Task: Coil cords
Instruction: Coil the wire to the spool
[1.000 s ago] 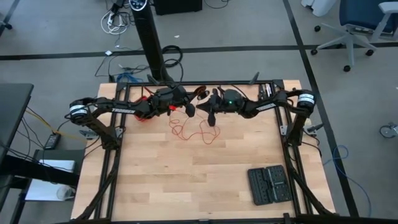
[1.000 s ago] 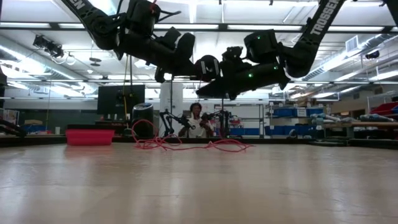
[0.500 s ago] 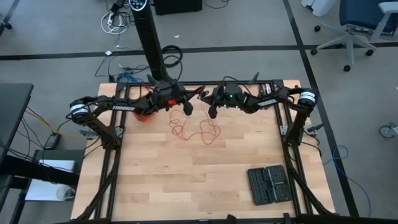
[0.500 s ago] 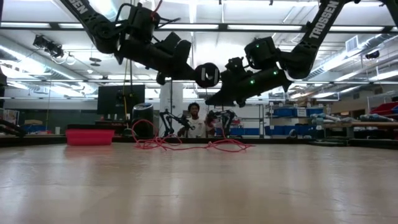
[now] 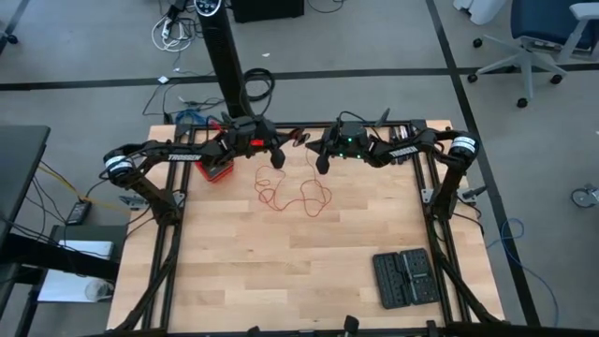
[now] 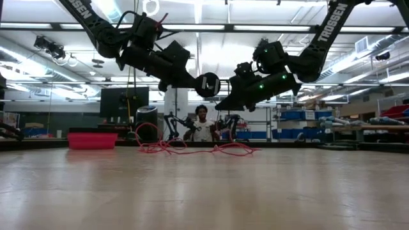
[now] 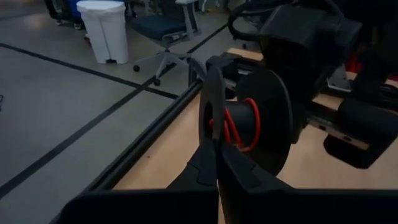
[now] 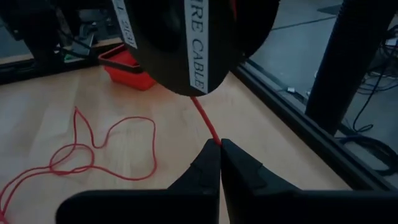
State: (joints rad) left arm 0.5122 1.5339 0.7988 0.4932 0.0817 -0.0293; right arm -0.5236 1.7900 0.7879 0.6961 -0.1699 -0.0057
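Observation:
A thin red wire lies in loose loops on the far middle of the wooden table (image 5: 292, 197); it also shows in the low view (image 6: 192, 148) and the right wrist view (image 8: 93, 149). One strand runs up to a black spool (image 5: 301, 140) (image 6: 208, 84) (image 7: 249, 121) held in the air between both grippers, with red wire wound on its core. My left gripper (image 5: 278, 159) (image 7: 216, 142) is shut on the spool. My right gripper (image 5: 321, 166) (image 8: 220, 144) is shut on the wire just below the spool (image 8: 193, 37). My left gripper pinches the rim of the spool's near flange (image 7: 210, 106) between its two fingers, edge-on. The spool is lifted clear, well above the table. My right gripper pinches a single strand of the red wire (image 8: 211, 132) between its fingertips, a short way below the spool. The strand runs straight from the fingers up to the spool; the rest lies slack on the table.
A red box (image 5: 217, 173) (image 6: 92, 140) stands at the far left, beside the left arm. A black case (image 5: 404, 277) lies at the near right. A black pole (image 5: 225, 56) rises beyond the far edge. A person (image 6: 201, 124) sits beyond the table.
Both grippers have moved toward the table's far edge, carrying the spool and the pinched strand with them. Both have stayed shut. The loose loops on the table have kept nearly the same place.

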